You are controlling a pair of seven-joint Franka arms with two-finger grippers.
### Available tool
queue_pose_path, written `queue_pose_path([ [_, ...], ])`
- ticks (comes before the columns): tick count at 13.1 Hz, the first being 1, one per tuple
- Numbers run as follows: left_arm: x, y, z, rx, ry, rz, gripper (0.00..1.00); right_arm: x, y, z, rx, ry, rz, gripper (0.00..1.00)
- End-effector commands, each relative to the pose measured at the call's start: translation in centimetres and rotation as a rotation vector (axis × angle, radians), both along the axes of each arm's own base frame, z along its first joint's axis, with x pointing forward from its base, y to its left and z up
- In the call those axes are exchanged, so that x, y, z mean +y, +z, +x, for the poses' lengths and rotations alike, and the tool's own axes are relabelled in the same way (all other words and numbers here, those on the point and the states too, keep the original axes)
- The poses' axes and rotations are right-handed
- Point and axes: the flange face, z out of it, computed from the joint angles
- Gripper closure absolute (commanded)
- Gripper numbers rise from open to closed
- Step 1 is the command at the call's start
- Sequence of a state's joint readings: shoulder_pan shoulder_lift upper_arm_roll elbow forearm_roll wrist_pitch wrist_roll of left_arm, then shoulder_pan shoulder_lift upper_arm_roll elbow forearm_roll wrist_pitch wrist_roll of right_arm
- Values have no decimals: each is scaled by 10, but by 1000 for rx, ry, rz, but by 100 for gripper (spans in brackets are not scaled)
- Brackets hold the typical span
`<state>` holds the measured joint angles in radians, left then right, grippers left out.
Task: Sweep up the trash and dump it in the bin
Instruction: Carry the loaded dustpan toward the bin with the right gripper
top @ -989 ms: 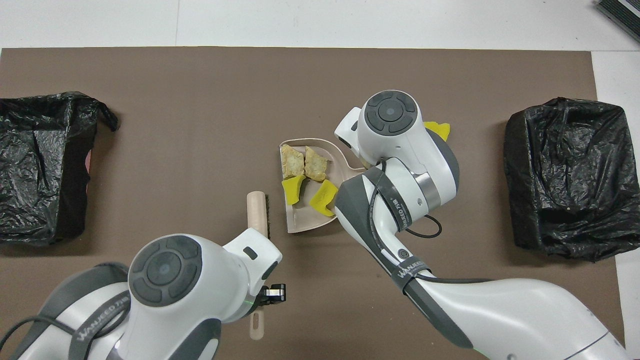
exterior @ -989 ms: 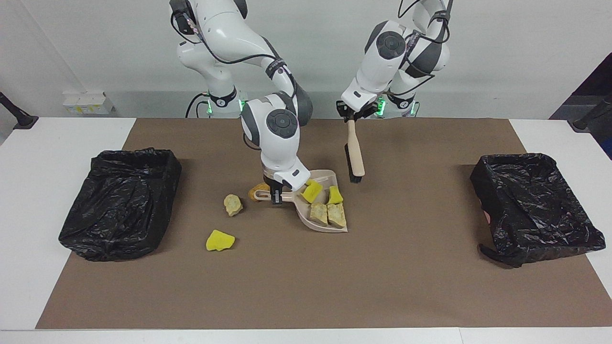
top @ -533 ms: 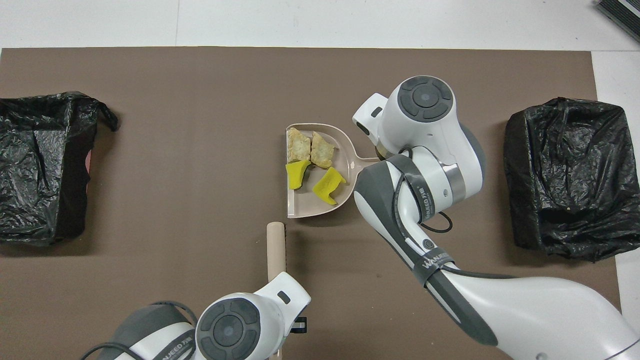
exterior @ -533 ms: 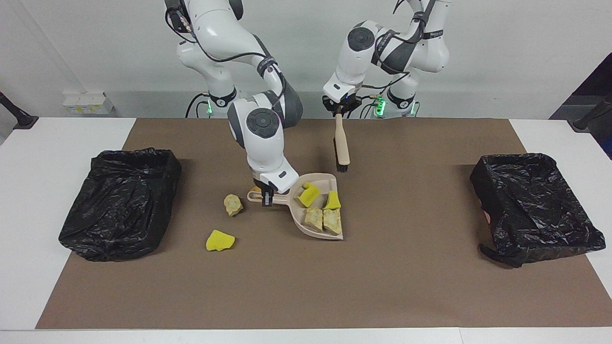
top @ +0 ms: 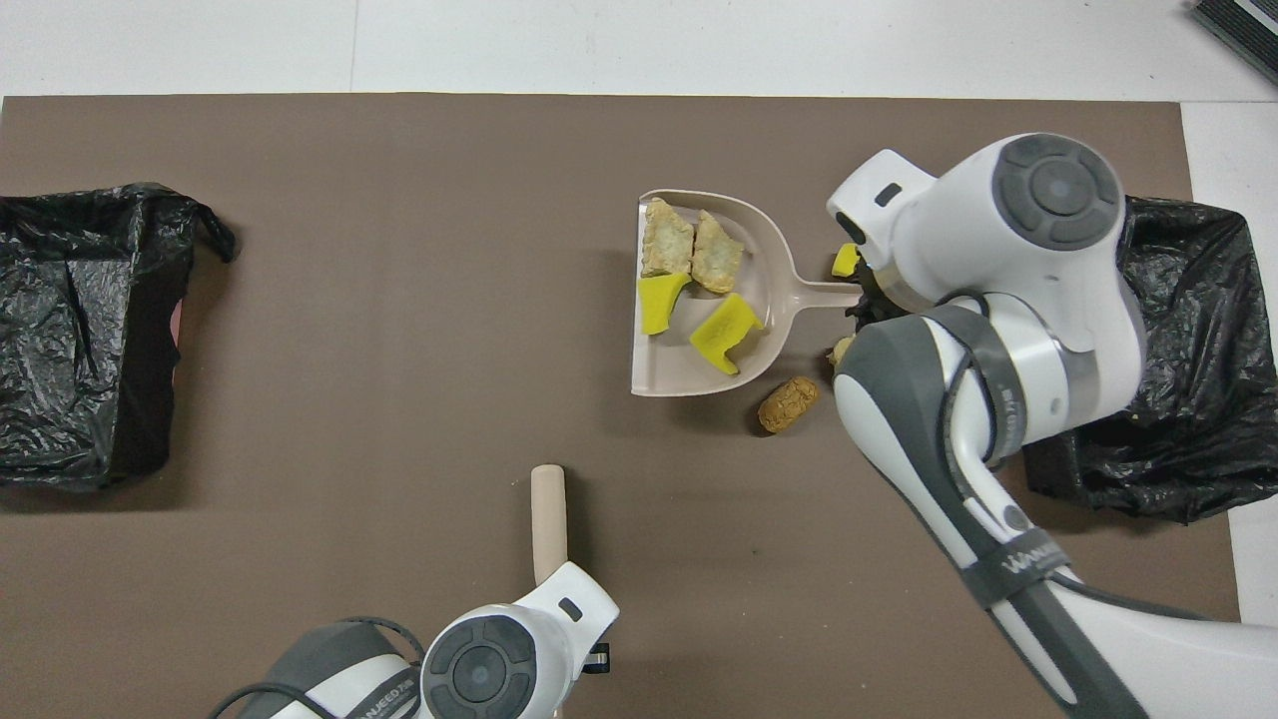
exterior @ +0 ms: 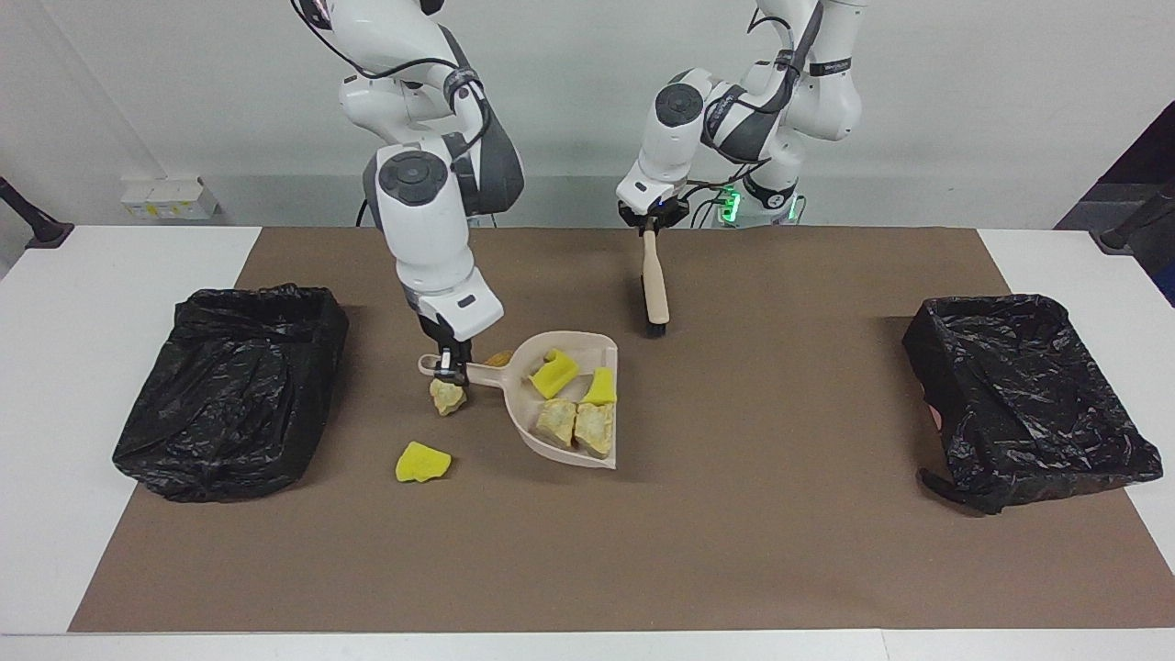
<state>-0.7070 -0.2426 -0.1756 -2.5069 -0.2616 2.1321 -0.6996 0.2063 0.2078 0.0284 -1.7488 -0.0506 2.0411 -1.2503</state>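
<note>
Brown mat (exterior: 734, 514): right arm has shifted, uncovering the peanut-shaped lump (top: 788, 403).

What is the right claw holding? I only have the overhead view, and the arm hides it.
Observer: The right claw is shut on the end of the dustpan handle.
Operator: Any trash under that arm?
Observer: A cream chunk lies on the mat close by the claw, outside the pan.
Operator: Anything else?
Observer: A yellow sponge piece lies loose, farther from the robots than the chunk.
</note>
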Motion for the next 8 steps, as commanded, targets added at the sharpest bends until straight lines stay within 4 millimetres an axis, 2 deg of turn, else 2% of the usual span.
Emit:
queue_pose_path([
  [1, -7, -12, 0, -32, 51, -5, 100, -62, 20, -16, -30, 11, 19, 100],
  [4, -7, -15, 1, -31, 35, -6, 100, -155, 38, -23, -36, 28, 84, 100],
  [5, -5, -16, 3, -27, 32, -3, 66, -190, 43, -28, -37, 36, 107, 100],
  [6, -3, -17, 5, -25, 28, -4, 13, -227, 48, -37, -27, 41, 124, 100],
  [7, -3, -17, 6, -21, 32, -1, 0, -267, 48, -48, -17, 53, 146, 100],
  [8, -1, -15, 11, -9, 42, 7, 0, -295, 51, -57, -17, 81, 155, 100],
])
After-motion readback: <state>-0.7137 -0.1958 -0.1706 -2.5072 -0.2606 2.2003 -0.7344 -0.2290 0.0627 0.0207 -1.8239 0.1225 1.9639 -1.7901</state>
